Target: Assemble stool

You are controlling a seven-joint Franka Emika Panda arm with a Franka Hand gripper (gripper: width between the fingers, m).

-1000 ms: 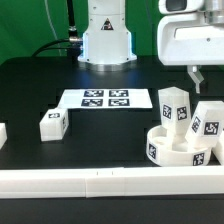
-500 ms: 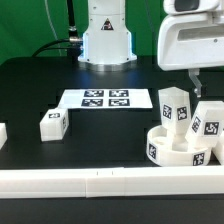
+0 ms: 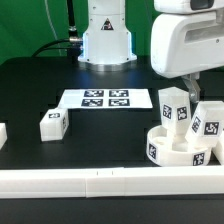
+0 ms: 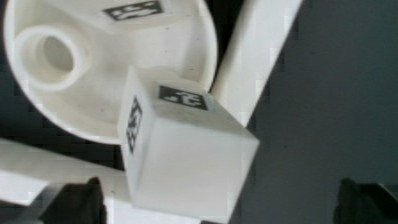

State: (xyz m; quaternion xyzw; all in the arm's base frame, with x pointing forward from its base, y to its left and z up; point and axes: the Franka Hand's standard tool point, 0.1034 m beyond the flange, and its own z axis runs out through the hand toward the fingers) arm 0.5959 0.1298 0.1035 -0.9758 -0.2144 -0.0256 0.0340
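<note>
The stool's round white seat point(image 3: 170, 150) lies at the exterior view's right, near the front rail. Two tagged block legs stand in it, one point(image 3: 174, 108) upright, nearer the middle, and one point(image 3: 207, 122) tilted, to its right. My gripper point(image 3: 190, 86) hangs just above and between them, its big white body filling the upper right. In the wrist view the seat disc point(image 4: 80, 95) with a socket hole point(image 4: 54, 55) shows under a tagged leg point(image 4: 187, 150). My gripper point(image 4: 217, 205) is open, its dark fingertips point(image 4: 71, 205) wide on either side of that leg, not touching it.
A loose tagged leg point(image 3: 52, 124) lies on the black table at the left, and another white part point(image 3: 2, 133) sits at the left edge. The marker board point(image 3: 105, 99) is at the back middle. A long white rail point(image 3: 100, 182) runs along the front.
The gripper has moved toward the exterior view's left, closing in over the two legs. Its jaws have stayed open. The parts have not moved.
</note>
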